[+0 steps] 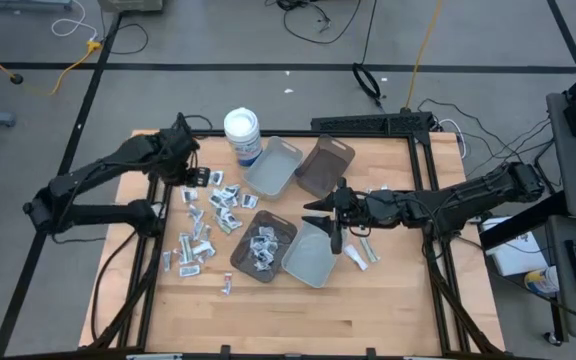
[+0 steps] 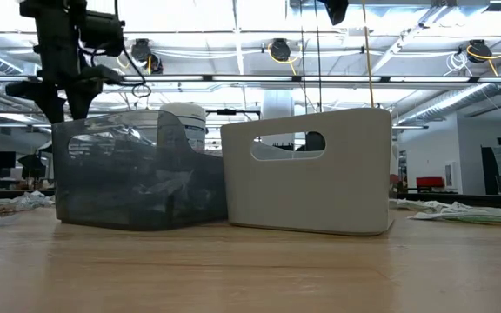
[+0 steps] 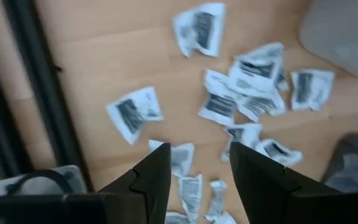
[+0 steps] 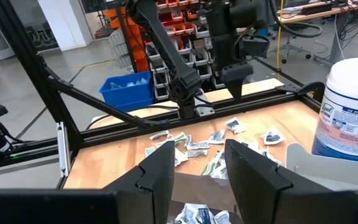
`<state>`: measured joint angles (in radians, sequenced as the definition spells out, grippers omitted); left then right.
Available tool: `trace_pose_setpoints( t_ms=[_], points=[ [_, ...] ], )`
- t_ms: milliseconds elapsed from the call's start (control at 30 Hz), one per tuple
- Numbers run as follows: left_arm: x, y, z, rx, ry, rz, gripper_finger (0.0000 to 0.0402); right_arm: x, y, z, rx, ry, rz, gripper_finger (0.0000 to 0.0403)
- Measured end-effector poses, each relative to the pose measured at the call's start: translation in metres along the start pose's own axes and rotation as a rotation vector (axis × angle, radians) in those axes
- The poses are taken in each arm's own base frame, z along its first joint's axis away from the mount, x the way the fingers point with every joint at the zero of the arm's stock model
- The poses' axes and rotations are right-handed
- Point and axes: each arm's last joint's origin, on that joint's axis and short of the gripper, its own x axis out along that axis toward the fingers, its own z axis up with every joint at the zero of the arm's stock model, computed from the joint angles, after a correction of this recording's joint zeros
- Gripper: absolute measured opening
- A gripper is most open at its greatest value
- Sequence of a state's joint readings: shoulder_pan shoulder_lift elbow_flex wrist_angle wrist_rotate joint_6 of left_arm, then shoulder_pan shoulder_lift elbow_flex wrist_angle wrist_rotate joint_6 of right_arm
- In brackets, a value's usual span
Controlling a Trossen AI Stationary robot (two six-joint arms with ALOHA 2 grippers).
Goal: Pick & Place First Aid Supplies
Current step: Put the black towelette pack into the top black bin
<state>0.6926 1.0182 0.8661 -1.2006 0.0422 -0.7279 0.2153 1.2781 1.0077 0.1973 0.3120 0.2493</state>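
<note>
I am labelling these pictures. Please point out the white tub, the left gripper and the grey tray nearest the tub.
white tub (image 1: pixel 242 126), high view, on its lid.
left gripper (image 3: pixel 199 168), left wrist view, midway between its fingertips.
grey tray (image 1: pixel 290 153), high view, on its far rim.

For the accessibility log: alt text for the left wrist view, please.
The left gripper hangs open and empty above small white packets scattered on the wooden table. A pale tray and a dark tray show at the frame's edge.

Left dark two-finger gripper (image 3: pixel 197 168) raised, pointing down, fingers parted, empty. Right dark two-finger gripper (image 4: pixel 197 171) level, parted, empty.
</note>
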Motion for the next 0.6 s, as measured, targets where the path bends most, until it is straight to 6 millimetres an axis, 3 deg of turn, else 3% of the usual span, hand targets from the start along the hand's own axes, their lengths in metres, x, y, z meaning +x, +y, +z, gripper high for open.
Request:
trace_pose_setpoints(
  t_ms=[300,600],
  points=[
    [0.037,0.009,0.003,-0.016,0.081,0.17,0.017,0.0,0.0,-0.001,-0.005,0.007,-0.001,0.0137],
    [0.079,0.01,0.005,-0.04,0.094,0.206,0.017,0.0,-0.002,-0.006,-0.025,0.065,-0.013,0.0137]
  ],
)
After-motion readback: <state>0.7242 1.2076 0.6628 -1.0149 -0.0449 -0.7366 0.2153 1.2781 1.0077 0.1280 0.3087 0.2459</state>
